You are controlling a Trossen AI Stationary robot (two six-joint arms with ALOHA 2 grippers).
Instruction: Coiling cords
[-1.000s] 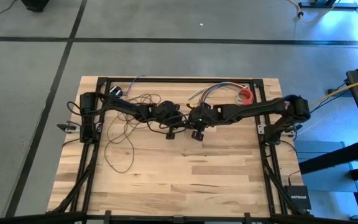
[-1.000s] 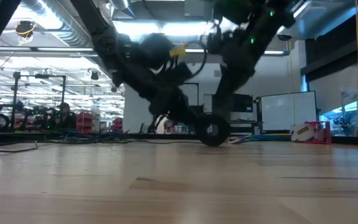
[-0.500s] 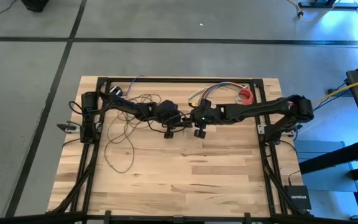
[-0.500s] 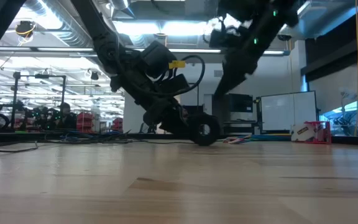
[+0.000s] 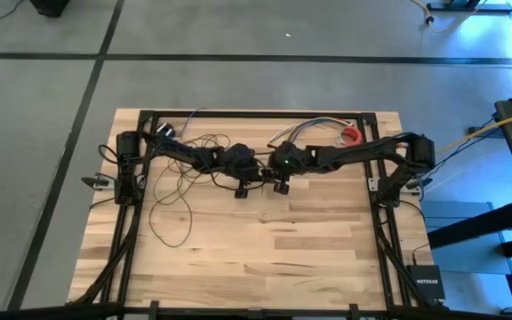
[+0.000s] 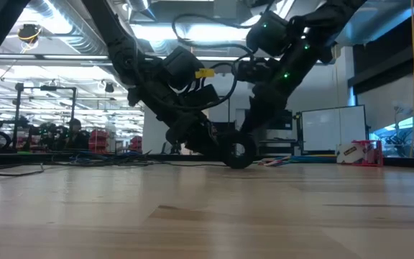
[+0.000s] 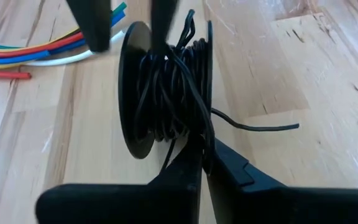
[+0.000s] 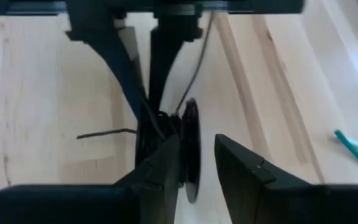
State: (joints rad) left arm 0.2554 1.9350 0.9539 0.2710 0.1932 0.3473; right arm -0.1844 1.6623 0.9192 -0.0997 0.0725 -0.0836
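Gripping the wound strands, our left hand (image 7: 202,163) has its fingers pressed together on the cords (image 7: 173,93) right where they wrap the small black puck (image 7: 135,99). Our right hand (image 8: 196,163) faces it from the puck's other side, fingers apart and straddling the disc's edge without clamping it, as far as we can judge. The puck stands on edge on the bench (image 5: 265,249), between the two hands, near the bench's far side. Outward from the puck, toward the left arm's base, the rest of the cord (image 5: 178,191) sprawls in loose uneven loops. Just beyond the puck on the other side lies a bundle of coloured wires (image 7: 36,53) (not ours to coil), and past that a red roll (image 5: 352,135).

We judge the cord light, thin and springy: it will want to unwind and snag on its own loops. The puck is the only rigid part, so we would hold it by its rim and guide the wire close to the winding, keeping gentle tension.
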